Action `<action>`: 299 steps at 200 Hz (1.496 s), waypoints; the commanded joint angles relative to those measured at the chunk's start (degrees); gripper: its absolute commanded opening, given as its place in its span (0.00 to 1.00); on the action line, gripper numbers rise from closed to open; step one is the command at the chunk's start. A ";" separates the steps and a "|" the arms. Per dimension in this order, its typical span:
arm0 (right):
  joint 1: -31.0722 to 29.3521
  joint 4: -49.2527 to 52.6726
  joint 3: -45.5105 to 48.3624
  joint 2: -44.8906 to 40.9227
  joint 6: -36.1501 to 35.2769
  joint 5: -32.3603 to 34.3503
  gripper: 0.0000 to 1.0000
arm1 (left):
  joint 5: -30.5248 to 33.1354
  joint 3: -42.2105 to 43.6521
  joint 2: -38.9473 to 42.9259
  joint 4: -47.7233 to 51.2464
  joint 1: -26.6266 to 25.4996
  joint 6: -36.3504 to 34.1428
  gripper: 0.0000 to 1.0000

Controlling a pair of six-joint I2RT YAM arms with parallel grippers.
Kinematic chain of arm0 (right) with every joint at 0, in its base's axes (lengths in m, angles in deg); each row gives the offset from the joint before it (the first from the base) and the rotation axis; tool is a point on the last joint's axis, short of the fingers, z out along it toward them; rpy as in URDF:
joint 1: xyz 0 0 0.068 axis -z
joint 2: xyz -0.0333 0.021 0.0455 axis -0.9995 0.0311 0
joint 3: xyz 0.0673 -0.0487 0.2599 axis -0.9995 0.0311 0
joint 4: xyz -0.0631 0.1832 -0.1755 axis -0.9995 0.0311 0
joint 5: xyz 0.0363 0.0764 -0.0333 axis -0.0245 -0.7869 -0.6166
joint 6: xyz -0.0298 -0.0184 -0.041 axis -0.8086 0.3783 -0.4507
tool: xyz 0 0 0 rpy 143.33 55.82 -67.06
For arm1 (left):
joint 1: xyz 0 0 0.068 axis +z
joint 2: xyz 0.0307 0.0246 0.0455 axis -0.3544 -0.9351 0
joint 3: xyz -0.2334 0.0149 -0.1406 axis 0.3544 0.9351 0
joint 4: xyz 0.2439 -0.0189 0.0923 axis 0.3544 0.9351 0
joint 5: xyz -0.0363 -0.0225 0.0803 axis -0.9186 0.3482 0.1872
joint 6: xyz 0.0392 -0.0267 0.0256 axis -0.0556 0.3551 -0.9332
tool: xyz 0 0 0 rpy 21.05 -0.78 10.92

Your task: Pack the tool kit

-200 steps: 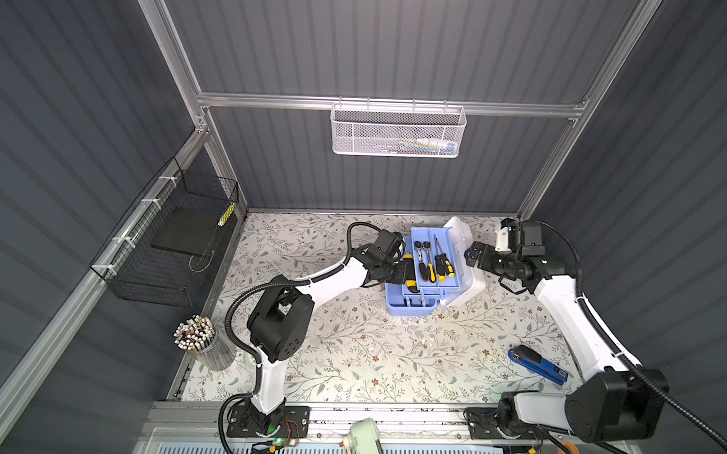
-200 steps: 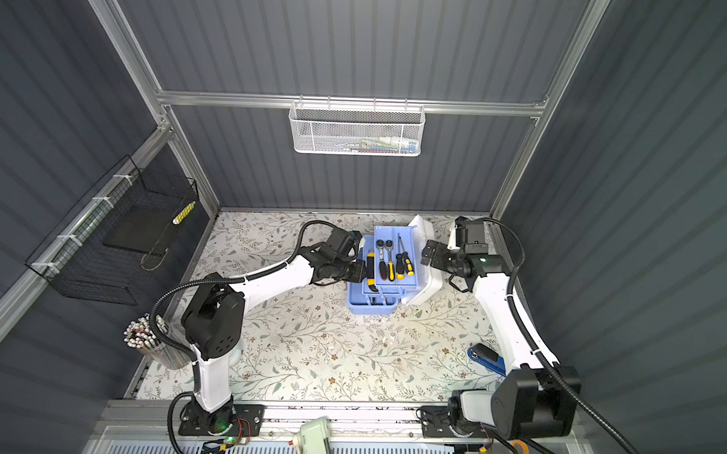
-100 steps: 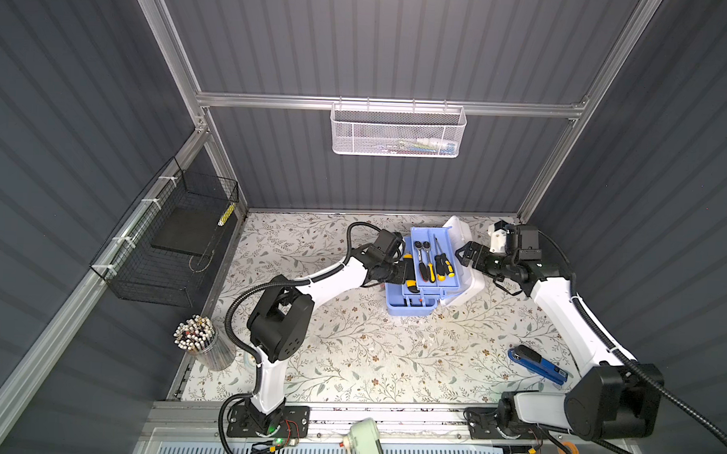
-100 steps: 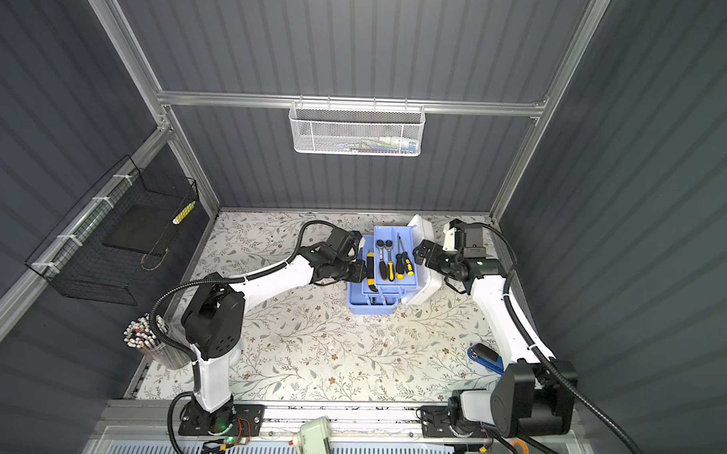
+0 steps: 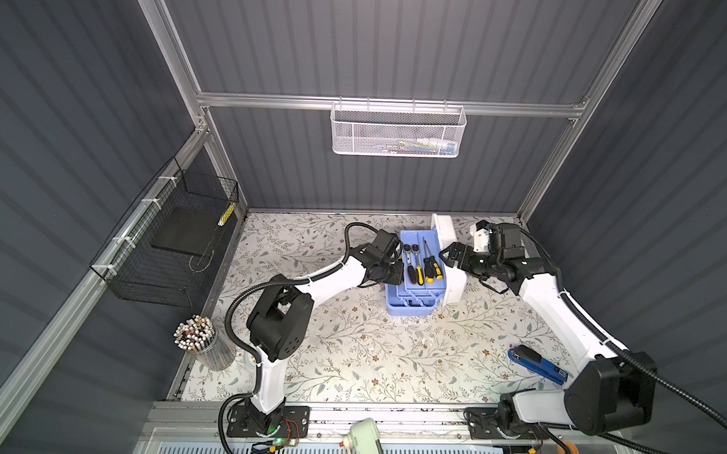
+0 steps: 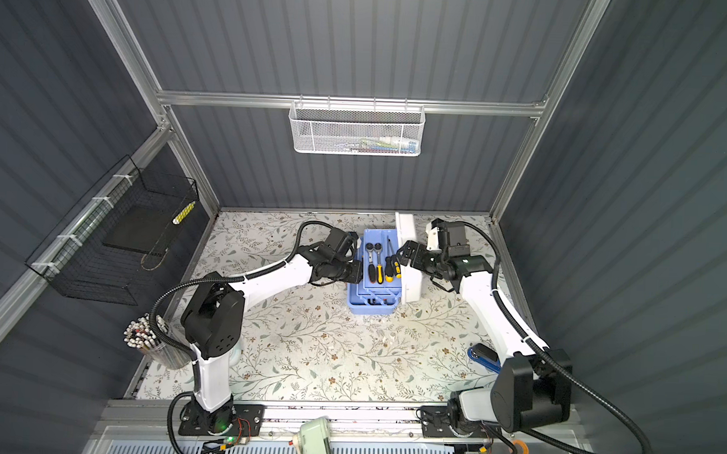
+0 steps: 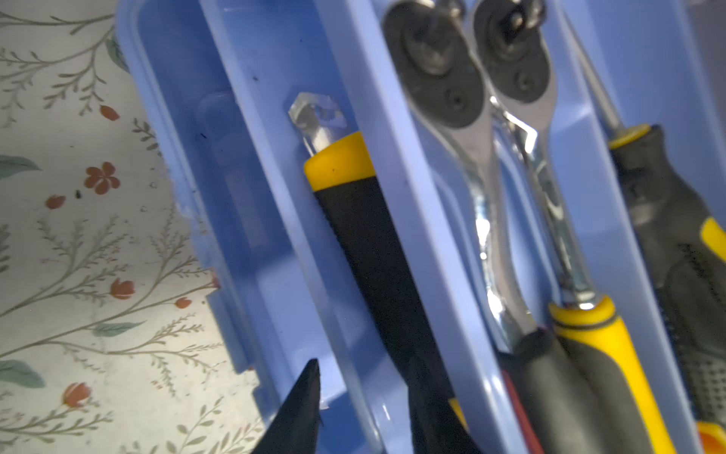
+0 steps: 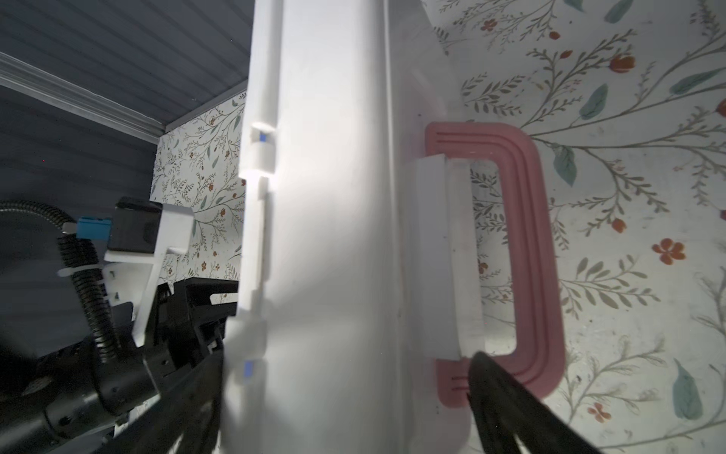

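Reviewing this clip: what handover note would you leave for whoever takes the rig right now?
Left gripper: open, over the black-yellow screwdriver lying in the outer slot of the blue tray.
Right gripper: open, astride the upright white lid; no clamp visible.
Done: two ratchets and more screwdrivers also lie in the tray.
To do: withdraw left arm, swing lid shut, latch.

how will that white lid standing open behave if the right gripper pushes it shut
The white lid looks like stiff plastic standing upright beside the blue trays, so it would probably swing over whole, not bend. Its smooth faces might slip in the right gripper.
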 commanded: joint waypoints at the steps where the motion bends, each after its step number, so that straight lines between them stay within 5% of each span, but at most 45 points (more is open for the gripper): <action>1: -2.20 -1.19 -2.91 1.42 0.74 0.70 0.95 | 3.94 1.28 3.55 5.54 0.43 -1.28 0.46; 97: -5.18 2.38 -5.42 1.93 -2.28 5.89 0.98 | 10.19 10.02 11.58 9.17 1.42 -3.01 0.56; 211: -4.56 0.15 -2.82 9.00 -3.40 5.45 0.98 | 0.78 6.62 2.92 3.78 0.99 -5.16 0.53; 299: -2.61 -0.07 -1.83 8.33 -3.03 5.02 0.98 | -0.04 0.07 -1.20 2.27 -5.83 -4.87 0.54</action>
